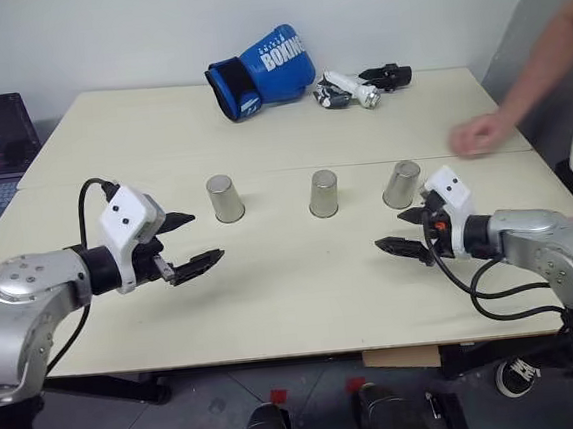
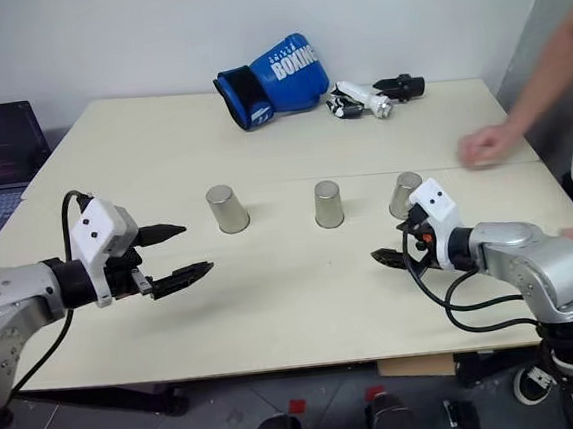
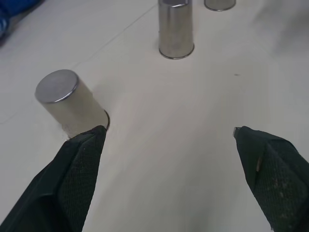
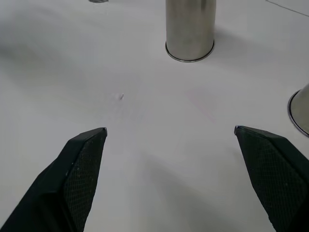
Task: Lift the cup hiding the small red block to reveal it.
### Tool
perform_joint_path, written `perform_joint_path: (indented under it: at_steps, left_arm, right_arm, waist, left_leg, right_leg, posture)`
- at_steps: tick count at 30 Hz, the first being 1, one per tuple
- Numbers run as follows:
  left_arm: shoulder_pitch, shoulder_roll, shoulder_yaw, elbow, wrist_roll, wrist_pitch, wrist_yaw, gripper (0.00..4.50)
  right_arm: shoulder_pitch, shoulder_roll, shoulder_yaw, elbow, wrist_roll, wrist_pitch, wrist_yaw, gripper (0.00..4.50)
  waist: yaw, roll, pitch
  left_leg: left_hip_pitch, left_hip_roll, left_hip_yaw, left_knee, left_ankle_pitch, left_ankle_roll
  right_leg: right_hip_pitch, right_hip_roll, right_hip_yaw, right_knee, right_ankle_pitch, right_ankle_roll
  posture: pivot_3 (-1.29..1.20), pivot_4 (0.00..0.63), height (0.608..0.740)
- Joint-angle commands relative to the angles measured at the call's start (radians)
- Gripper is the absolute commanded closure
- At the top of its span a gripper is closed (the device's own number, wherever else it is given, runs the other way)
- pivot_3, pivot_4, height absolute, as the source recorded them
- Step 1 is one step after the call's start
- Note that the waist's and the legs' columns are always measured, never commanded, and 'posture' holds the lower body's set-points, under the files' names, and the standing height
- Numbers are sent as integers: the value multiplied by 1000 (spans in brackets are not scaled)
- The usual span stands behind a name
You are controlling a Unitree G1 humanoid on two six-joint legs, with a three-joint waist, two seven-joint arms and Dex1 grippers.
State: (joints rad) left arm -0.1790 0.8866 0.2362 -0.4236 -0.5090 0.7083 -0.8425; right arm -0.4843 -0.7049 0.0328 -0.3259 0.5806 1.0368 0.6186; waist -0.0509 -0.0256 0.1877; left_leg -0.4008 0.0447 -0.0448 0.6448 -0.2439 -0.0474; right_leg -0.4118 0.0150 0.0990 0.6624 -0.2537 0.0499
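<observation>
We see three matching cups on the worktop [image 1: 274,296], block hidden; left end effector [image 1: 191,243] and right end effector [image 1: 401,233] gape empty (a wrong pick reveals nothing); right cup [image 1: 401,184] stands steady.

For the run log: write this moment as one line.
cups: three silver cups upside down in a row on table | left tool: open, empty | right tool: open, empty | red block: hidden | person's hand: moving above table's right edge
</observation>
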Motion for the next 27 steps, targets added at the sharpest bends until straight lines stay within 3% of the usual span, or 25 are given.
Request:
perform_joint_path:
  at_steps: [1,5,13,22,27]
  left_arm:
    - [-26,-148,-124,-45,59,-50,137,0]
    - [-182,-423,-308,184,222,-205,308,0]
    - [-468,-683,-412,742,385,-520,368,0]
    - [-752,-798,-367,1311,439,-788,371,0]
    - [-851,-838,-321,1514,440,-882,365,0]
  right_arm:
    - [-10,-39,-51,-66,23,5,27,7]
    - [24,-75,-108,-140,57,32,29,7]
    - [85,-70,-200,-259,106,108,-49,7]
    - [149,-37,-307,-384,170,211,-157,7]
    - [161,-24,-336,-420,198,248,-196,7]
  waist:
    - [8,0,0]
    - [30,0,-1]
    - [20,-1,-3]
    - [19,-1,-3]
    - [21,-1,-3]
  left_leg:
    - [0,-1,0,0,0,0]
    - [0,-1,-2,2,0,0]
    - [2,-2,-3,4,1,0]
    - [0,-4,-3,2,1,1]
    - [0,-5,-4,2,1,1]
  right_leg:
    - [0,0,0,0,0,0]
    - [2,-1,-1,-1,1,1]
    - [5,1,0,0,2,3]
    - [5,0,0,-2,2,3]
    - [5,-1,0,-3,2,4]
  posture:
    - [0,150,740]
    - [0,150,740]
    - [0,150,740]
    - [0,150,740]
    - [0,150,740]
